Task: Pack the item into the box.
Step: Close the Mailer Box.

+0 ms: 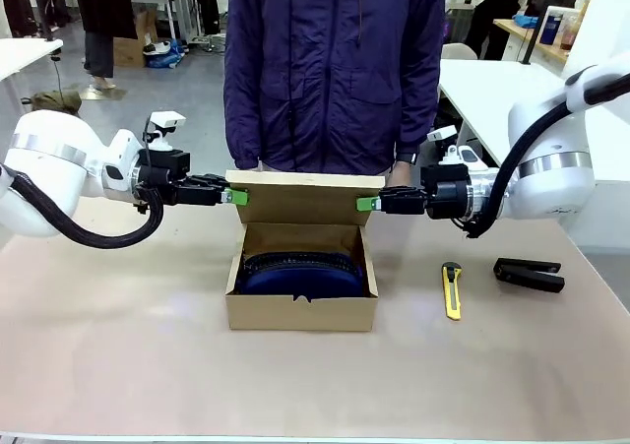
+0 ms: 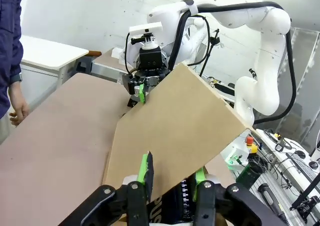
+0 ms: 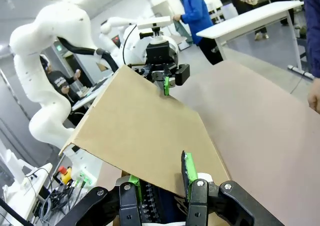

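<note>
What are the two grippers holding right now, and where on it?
Both grip the hinged flap lid of the brown cardboard box: the left gripper pinches the middle of its left side edge, the right gripper the middle of its right side edge.

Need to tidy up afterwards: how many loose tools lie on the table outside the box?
2. A yellow utility knife lies right of the box; a black stapler lies farther right, beyond it. Something small could be hidden behind the raised lid.

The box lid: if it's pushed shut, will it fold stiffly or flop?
Probably stiff: the lid spans flat between the left gripper and right gripper. Likely light, being thin cardboard. Should pivot easily at its creased hinge on the box.
</note>
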